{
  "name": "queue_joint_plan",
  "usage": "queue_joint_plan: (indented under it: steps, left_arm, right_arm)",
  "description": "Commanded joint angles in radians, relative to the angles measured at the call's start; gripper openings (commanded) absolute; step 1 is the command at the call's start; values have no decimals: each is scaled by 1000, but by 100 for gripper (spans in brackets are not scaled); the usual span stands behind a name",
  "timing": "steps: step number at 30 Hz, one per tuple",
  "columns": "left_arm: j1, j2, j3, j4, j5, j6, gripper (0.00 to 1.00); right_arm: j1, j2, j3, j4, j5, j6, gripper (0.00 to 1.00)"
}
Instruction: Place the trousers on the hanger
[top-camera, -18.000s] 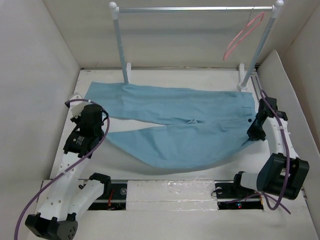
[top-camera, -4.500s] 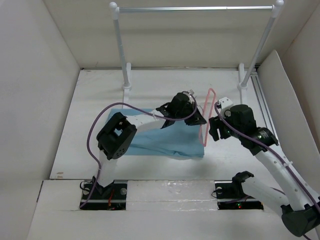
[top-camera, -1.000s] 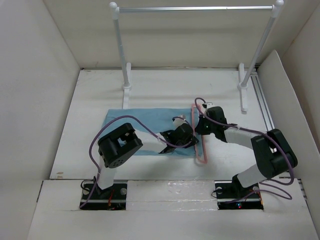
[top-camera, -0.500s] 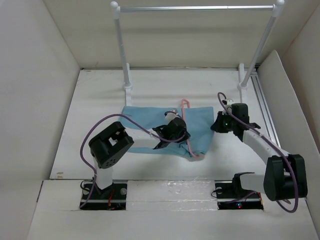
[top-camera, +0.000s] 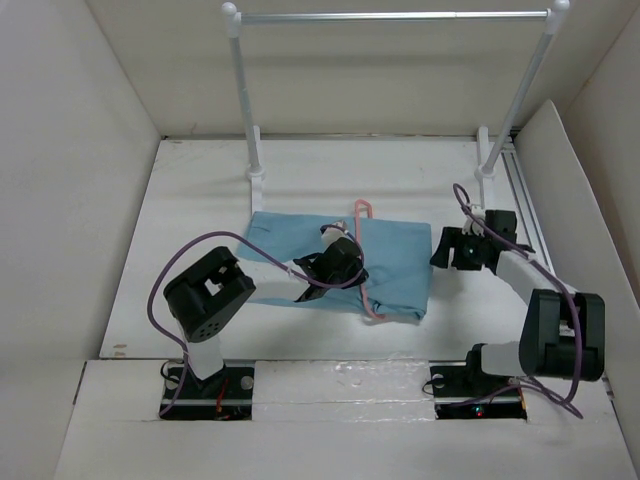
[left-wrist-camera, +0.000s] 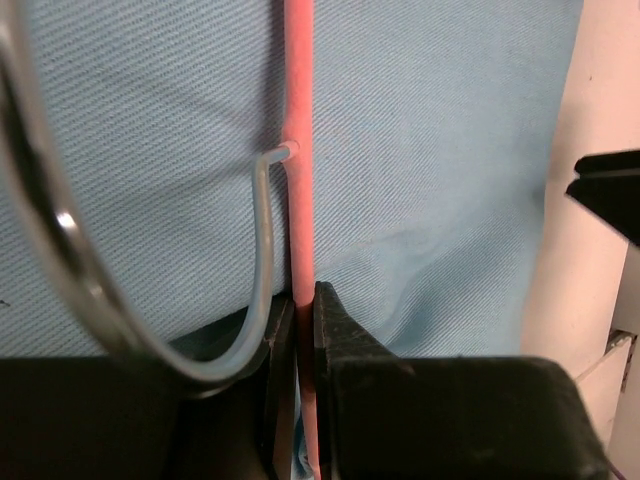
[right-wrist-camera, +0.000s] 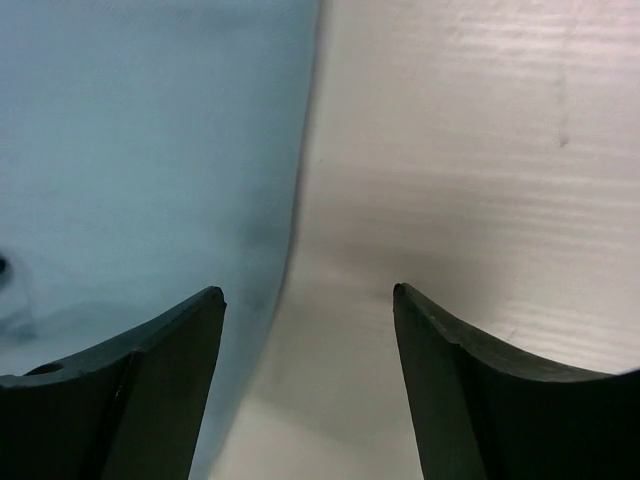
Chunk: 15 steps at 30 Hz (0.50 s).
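**Hanger lying across folded trousers, left clamping it**

Trousers (top-camera: 400, 270) are lying folded on the counter (top-camera: 200, 200) in front of the garment rail (top-camera: 390, 16), no longer spread flat as 18 s back. Hanger (top-camera: 366, 290), hooked on the rail back then, is now lying across the cloth. Left end effector (left-wrist-camera: 298, 330) is pinching the hanger's pink bar, jaws closed right down on it. Right end effector (right-wrist-camera: 308, 300) is sitting wide open, gripping nothing, at the trousers' edge nearest the rail's right post. 1 s back it was over the hanger.

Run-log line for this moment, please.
left gripper: jaws shut on hanger | right gripper: jaws open at trousers edge | hanger across folded trousers on table
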Motion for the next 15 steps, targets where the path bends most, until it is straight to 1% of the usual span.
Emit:
queue_joint_plan:
  steps: [1,3,4,6,8,9,11,12,13,14,15]
  left_arm:
    - [15,-10,-13,-123,-66,96,0]
    - [15,-15,-5,-120,-68,107,0]
    - [15,-15,-2,-120,-68,110,0]
    - [15,-18,9,-126,-72,118,0]
    - [15,-27,12,-127,-75,126,0]
    - [15,-28,12,-129,-81,135,0]
    - [15,-41,13,-147,-91,153,0]
    - [15,-41,13,-147,-95,153,0]
    - [15,-44,12,-153,-104,159,0]
    - [15,-56,9,-161,-109,164,0]
    - [15,-64,1,-173,-121,179,0]
  right_arm:
    - [16,-81,-103,-21,-109,-26,74]
    - [43,-121,-157,-6,-192,2,74]
    - [80,-136,-178,-4,-201,32,74]
    - [108,-178,-254,25,-226,94,72]
    - [118,-195,-329,107,-243,138,65]
    - [118,-190,-346,140,-275,180,58]
    - [109,-157,-349,228,-319,214,14]
    - [109,-156,-349,229,-321,214,14]
    - [100,-155,-335,229,-316,214,0]
    - [71,-159,-315,188,-303,199,0]
    - [56,-168,-261,154,-259,162,0]
